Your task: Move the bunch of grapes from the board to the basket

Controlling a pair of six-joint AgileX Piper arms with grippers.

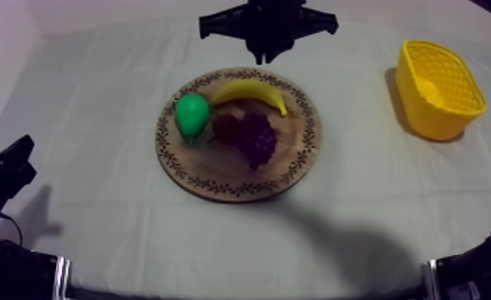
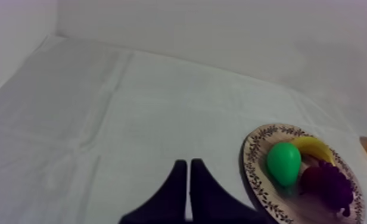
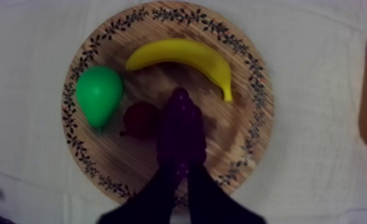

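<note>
Operator: What was at the left?

Spotter: Your left gripper (image 2: 189,164) hung over bare cloth (image 2: 102,107). Its fingers were pressed together into a narrow wedge with nothing between them. The wooden board (image 1: 217,182), with its patterned rim, lay off to the gripper's right, well apart from it.

Operator: And on the board?

Spotter: You had the green pear (image 1: 191,114) at its left side, with the small red fruit (image 1: 225,128) just beside the pear. The bunch of grapes (image 1: 257,137) lay on the board near its middle, right against the red fruit. The banana (image 1: 253,92) curved along the far rim behind all three.

Operator: My right arm?

Spotter: Your right gripper (image 3: 182,174) was over the board, its tips lined up with the near end of the grapes. The fingers lay close together with only a slit between them, gripping nothing. They weren't touching the grapes.

Operator: The basket?

Spotter: Your yellow basket (image 1: 440,88) stood upright on the cloth at the far right, mouth upward, well apart from the board and the grapes.
</note>
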